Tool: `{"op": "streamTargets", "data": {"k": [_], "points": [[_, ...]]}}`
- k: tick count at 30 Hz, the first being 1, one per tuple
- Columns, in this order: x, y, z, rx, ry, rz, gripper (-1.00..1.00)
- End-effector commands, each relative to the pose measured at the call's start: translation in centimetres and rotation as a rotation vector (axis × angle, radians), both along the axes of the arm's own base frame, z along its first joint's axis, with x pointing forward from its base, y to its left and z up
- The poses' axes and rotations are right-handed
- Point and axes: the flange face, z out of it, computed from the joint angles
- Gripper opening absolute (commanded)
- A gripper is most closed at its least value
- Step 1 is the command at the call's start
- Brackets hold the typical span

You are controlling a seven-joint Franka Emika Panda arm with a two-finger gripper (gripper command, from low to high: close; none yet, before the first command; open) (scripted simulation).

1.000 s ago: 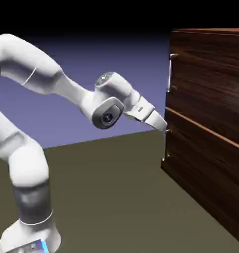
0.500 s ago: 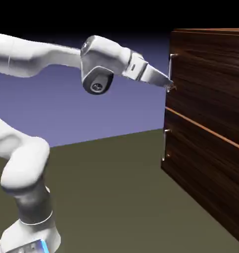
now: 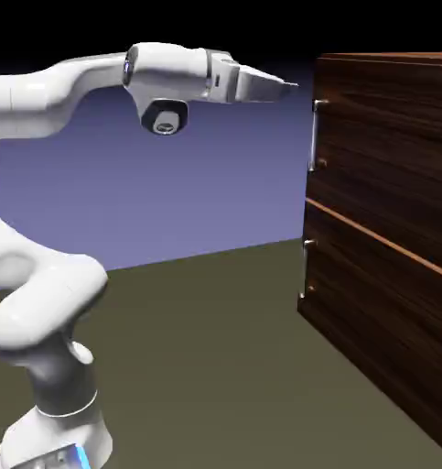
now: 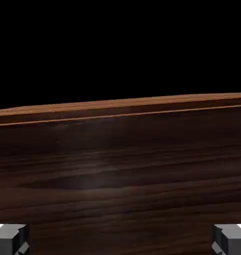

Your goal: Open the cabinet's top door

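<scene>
The end effector (image 3: 288, 85) is level and points toward the cabinet (image 3: 389, 229), which sits just past its tips on the floor (image 3: 215, 348). It's up near the cabinet's top edge, a bit short of the front corner and not touching anything. The jaws are spread wide with nothing between them: in the hand view the two grey fingertips (image 4: 10, 238) sit far apart at the bottom corners, and all you see between them is dark wood grain. The top door (image 3: 384, 151) is straight ahead of the end effector and a little below it, and it looks shut, flush with the cabinet front. Its handle (image 3: 314, 136) is a slim silver bar that stands upright, long axis running up and down along the door edge nearest the end effector, just below and ahead of the tips. A thin lighter seam (image 3: 380, 238) runs across below the top door, and the lower door (image 3: 380, 330) sits well below the end effector with its own upright silver handle (image 3: 304, 267). In the hand view the cabinet's top edge (image 4: 120, 107) shows as a lighter line running nearly level across, black above it.
</scene>
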Motion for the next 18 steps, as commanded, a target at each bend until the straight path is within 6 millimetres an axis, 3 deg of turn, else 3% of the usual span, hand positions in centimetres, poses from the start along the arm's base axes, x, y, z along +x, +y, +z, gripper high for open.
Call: {"op": "streamTargets", "data": {"k": [1, 9, 18], "points": [[0.2, 0.7, -0.1, -0.004, -0.012, 0.003, 0.00], [3.2, 6.3, -2.5, -0.040, -0.082, 0.032, 0.00], [9.1, 11.1, -9.7, -0.068, -0.096, 0.067, 0.00]]}}
